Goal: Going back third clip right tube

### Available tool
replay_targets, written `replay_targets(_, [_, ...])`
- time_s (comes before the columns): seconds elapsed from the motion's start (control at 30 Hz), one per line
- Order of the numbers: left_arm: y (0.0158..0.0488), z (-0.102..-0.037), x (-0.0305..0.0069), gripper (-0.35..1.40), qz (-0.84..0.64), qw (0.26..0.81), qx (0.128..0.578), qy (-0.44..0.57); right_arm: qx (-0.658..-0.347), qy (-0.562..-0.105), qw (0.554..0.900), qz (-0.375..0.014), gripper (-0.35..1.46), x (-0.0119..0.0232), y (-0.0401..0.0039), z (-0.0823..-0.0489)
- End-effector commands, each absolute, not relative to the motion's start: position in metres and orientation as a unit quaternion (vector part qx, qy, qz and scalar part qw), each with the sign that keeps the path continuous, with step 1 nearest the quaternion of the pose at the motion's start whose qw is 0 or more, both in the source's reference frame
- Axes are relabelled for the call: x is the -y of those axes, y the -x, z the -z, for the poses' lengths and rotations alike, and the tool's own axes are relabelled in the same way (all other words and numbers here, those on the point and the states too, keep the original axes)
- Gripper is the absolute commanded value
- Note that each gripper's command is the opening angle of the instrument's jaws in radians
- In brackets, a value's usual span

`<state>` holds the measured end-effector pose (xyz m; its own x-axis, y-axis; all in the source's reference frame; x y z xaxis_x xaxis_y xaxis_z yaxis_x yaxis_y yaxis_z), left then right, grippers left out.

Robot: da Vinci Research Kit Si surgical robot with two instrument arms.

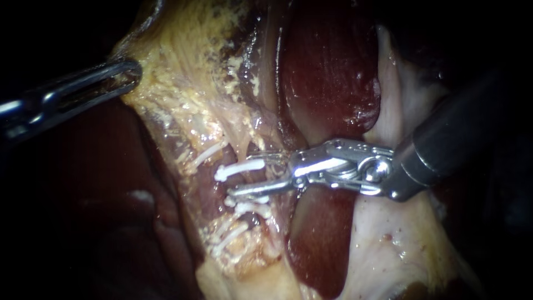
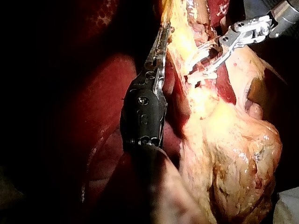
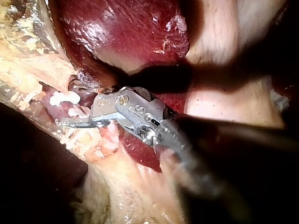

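Note:
My right instrument (image 1: pixel 247 175) comes in from the right, its jaws open around a pale tube (image 1: pixel 242 145). A white clip (image 1: pixel 239 168) sits across that tube in the gap between the jaws. Two more white clips (image 1: pixel 250 209) (image 1: pixel 229 236) lie just below on the same strand. In the right wrist view the open jaws (image 3: pixel 74 108) reach beside white clips (image 3: pixel 63 98). My left instrument (image 1: pixel 114 75) enters from the left, shut on the yellowish fatty tissue (image 1: pixel 183 72) and holding it taut. The left wrist view shows its jaws (image 2: pixel 159 44) along this tissue's edge.
Dark red liver (image 1: pixel 327 72) fills the upper middle and lies behind the right instrument's metal wrist (image 1: pixel 355 166). More liver (image 1: pixel 83 194) lies in shadow at lower left. Pale whitish tissue (image 1: pixel 388 244) spreads under the right shaft (image 1: pixel 455 139).

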<state>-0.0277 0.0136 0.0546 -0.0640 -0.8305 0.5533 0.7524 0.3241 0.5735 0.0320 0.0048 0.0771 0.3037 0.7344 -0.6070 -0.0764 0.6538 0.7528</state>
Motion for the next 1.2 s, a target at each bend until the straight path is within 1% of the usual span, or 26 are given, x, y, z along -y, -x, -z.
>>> replay_targets(0.03, [0.0278, -0.0547, -0.0136, -0.35, 0.58, 0.683, 0.443, -0.044, -0.524, -0.315, 0.744, -0.271, 0.6, -0.0047, -0.0319, -0.0772])
replay_targets(0.27, [0.0278, -0.0547, -0.0136, -0.35, 0.58, 0.683, 0.443, -0.044, -0.529, -0.309, 0.748, -0.255, 0.6, -0.0047, -0.0314, -0.0774])
replay_targets(0.4, [0.0278, -0.0547, -0.0136, -0.35, 0.58, 0.683, 0.443, -0.044, -0.543, -0.288, 0.759, -0.215, 0.6, -0.0047, -0.0301, -0.0767])
replay_targets(0.57, [0.0278, -0.0548, -0.0136, -0.35, 0.58, 0.683, 0.443, -0.044, -0.559, -0.263, 0.768, -0.167, 0.6, -0.0052, -0.0261, -0.0744])
replay_targets(0.73, [0.028, -0.0549, -0.0135, -0.35, 0.58, 0.683, 0.443, -0.043, -0.57, -0.241, 0.773, -0.142, 0.6, -0.0067, -0.0219, -0.0714])
replay_targets(0.83, [0.0282, -0.0549, -0.0135, -0.35, 0.58, 0.682, 0.443, -0.043, -0.577, -0.233, 0.77, -0.137, 0.6, -0.0077, -0.0201, -0.0697])
replay_targets(0.97, [0.0288, -0.0555, -0.0134, -0.35, 0.581, 0.682, 0.442, -0.04, -0.586, -0.228, 0.766, -0.133, 0.6, -0.0084, -0.0192, -0.0677])
replay_targets(1.07, [0.0297, -0.0562, -0.0133, -0.35, 0.58, 0.681, 0.445, -0.04, -0.588, -0.227, 0.766, -0.131, 0.6, -0.0081, -0.0194, -0.0671])
replay_targets(1.2, [0.0312, -0.0576, -0.0132, -0.35, 0.576, 0.684, 0.446, -0.046, -0.588, -0.228, 0.765, -0.129, 0.6, -0.0079, -0.0196, -0.0672])
